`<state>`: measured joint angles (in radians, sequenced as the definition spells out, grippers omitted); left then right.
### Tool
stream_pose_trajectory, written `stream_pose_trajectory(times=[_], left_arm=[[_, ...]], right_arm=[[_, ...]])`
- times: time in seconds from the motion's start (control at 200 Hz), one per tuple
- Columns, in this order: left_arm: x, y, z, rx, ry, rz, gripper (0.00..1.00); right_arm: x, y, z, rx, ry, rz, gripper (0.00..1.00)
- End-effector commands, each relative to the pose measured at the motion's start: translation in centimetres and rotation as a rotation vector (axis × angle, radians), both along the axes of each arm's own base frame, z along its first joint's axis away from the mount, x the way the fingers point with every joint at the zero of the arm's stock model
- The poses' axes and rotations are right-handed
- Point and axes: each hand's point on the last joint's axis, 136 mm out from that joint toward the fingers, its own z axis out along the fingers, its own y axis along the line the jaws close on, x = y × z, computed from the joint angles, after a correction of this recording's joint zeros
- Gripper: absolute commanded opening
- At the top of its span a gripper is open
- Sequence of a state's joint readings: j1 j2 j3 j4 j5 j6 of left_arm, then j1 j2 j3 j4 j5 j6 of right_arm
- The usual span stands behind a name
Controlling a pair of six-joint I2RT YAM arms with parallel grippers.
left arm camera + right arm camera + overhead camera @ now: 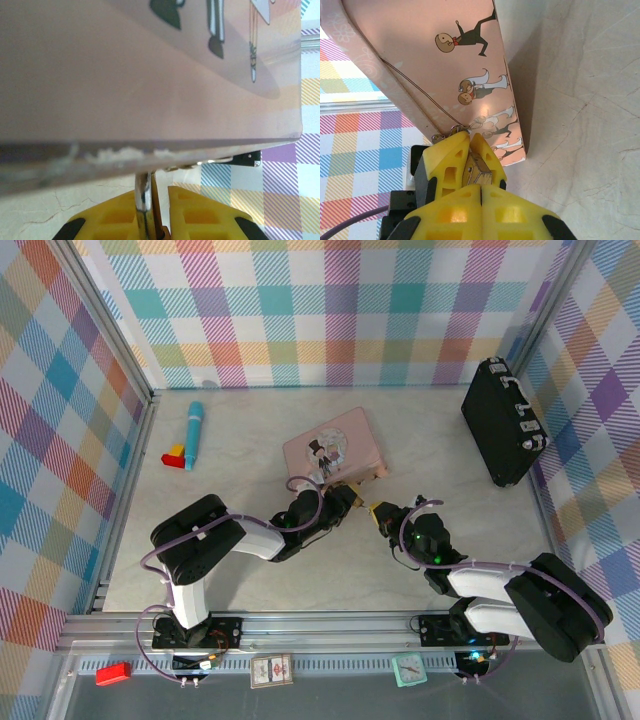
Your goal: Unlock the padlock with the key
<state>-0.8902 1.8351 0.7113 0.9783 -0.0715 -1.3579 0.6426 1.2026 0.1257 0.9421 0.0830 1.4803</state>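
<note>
**Left wrist: padlock pinched under the tin's edge**

The left tool [152, 195] is closed almost fully on the padlock [143, 200], its brass body gripped just below the pink tin [150, 75]. Light, stiff, slick metal is judged. The right tool [470, 137] is clamped shut on a small flat piece, probably the key [476, 172].

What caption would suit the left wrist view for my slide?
Left tool grips the padlock by its brass body at the worn edge of the pink tin.
</note>
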Motion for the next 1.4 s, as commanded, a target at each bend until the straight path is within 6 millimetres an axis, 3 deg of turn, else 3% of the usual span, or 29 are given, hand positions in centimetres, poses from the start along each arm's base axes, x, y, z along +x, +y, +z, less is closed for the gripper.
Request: stream_pose_trajectory(times=[0.0,0.345,1.395], left_arm=[[-1.4,-2.1,4.7,-0.174,-0.046,-0.056,0.00],[-1.8,-2.0,5.1,-0.198,-0.053,-0.035,0.00],[-3.1,-3.7,7.9,-0.262,-0.094,-0.070,0.00]], right_arm=[[0.3,0.2,1.2,0.020,-0.028,-0.006,0.00],[0.3,0.2,0.9,0.014,-0.013,-0.006,0.00],[0.1,2.8,0.3,0.031,0.045,0.059,0.00]])
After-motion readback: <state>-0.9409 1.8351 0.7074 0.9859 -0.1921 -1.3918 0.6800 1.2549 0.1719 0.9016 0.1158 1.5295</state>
